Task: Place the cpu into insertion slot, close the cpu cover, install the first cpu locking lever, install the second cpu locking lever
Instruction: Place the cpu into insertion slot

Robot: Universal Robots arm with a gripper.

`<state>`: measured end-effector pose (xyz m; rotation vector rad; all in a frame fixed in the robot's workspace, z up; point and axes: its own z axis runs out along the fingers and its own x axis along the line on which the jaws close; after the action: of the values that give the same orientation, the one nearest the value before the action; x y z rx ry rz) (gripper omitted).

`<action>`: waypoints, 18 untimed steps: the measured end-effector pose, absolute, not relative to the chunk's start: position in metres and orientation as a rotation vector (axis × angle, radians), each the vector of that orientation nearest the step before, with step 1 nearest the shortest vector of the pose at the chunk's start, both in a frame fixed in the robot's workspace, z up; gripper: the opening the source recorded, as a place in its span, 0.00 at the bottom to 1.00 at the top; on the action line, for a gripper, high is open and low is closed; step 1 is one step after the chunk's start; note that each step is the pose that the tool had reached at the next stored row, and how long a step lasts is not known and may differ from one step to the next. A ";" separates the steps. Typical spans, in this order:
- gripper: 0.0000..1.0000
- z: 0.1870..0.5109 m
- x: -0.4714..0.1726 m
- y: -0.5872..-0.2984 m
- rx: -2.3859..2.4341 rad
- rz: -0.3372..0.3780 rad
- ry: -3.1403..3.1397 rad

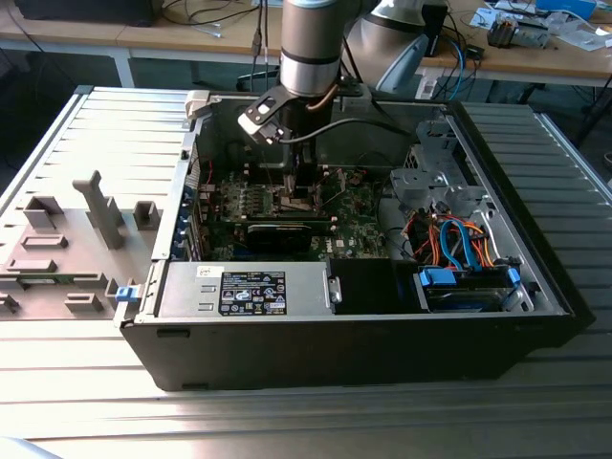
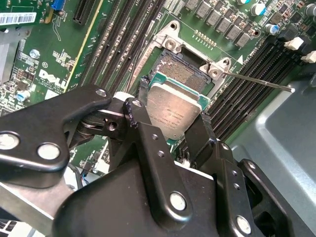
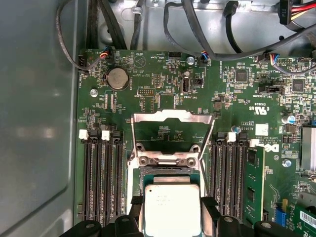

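While your gripper (image 2: 173, 118) clamps the cpu (image 2: 174, 101) by two opposite edges between its black fingers (image 2: 146, 129), the first step, placing the chip, is in hand. The cpu hangs over one end of the insertion slot (image 2: 181, 69), part of the dark pin field left uncovered, and contact cannot be told. Seating it, to judge from this, calls for you to square the chip to the socket's silvery edge and keep it level; its top is dull silver-grey, flat and faintly marked, and beyond the slot the cpu cover (image 3: 173, 116) is swung open above the green board (image 3: 158, 74).
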<state>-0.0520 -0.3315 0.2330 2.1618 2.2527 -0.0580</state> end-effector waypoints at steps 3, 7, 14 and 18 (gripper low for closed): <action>0.54 0.232 -0.052 -0.332 2.160 -0.061 2.251; 0.54 0.230 -0.052 -0.332 2.160 -0.063 2.251; 0.54 0.229 -0.052 -0.332 2.160 -0.063 2.251; 0.54 0.229 -0.052 -0.332 2.159 -0.063 2.250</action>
<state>-0.0523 -0.3316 0.2287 2.1595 2.2502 -0.0632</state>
